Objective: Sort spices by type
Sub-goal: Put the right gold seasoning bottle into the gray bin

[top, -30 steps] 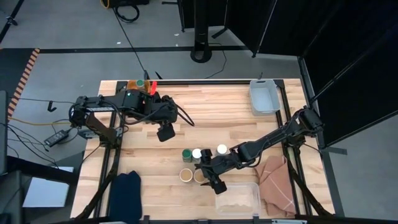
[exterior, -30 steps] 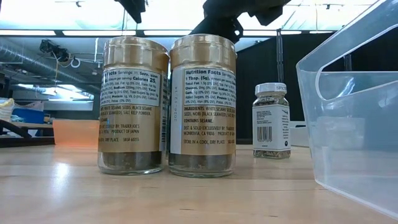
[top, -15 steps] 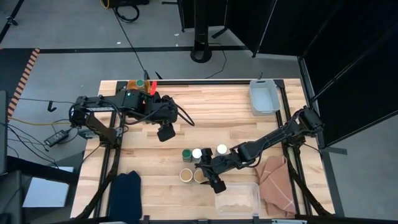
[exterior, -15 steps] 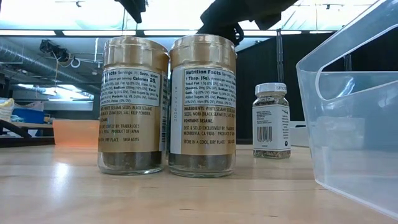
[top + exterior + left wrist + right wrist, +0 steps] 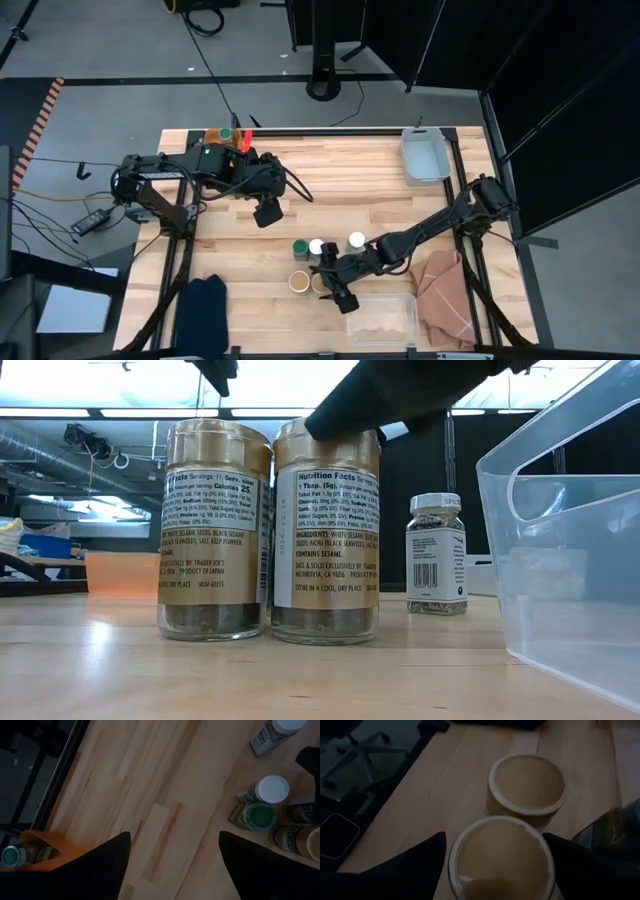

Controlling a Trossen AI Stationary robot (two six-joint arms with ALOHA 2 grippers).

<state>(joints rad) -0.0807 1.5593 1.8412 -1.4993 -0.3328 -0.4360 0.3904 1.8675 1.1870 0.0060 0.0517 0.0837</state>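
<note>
Two tan-lid jars [image 5: 298, 281] [image 5: 318, 282] stand side by side near the table's front. A green-lid jar [image 5: 300, 246] and two white-lid jars [image 5: 316, 246] [image 5: 356, 240] stand behind them. Another green-lid jar [image 5: 225, 134] sits in an orange container at the far left. My right gripper [image 5: 492, 870] is open and low over the right-hand tan jar [image 5: 501, 855], with a finger on either side of its lid. My left gripper [image 5: 265, 212] hangs open and empty above the table, left of and behind the jars. My right gripper comes down from above over the right-hand tan jar's lid [image 5: 325, 435], one finger [image 5: 405, 865] on each side of it. I cannot tell whether the fingers touch it. The jar stands upright on the table.
A clear plastic bin [image 5: 382, 315] stands close to the right of the tan jars, at the front edge. A tan cloth [image 5: 440, 285] lies to its right. A dark cloth [image 5: 203, 305] lies at the front left, and a grey bin [image 5: 424, 155] at the far right.
My right gripper has come down and a little toward the table's left, from above the jars to the lid of the right-hand tan jar. The jars have kept still.
</note>
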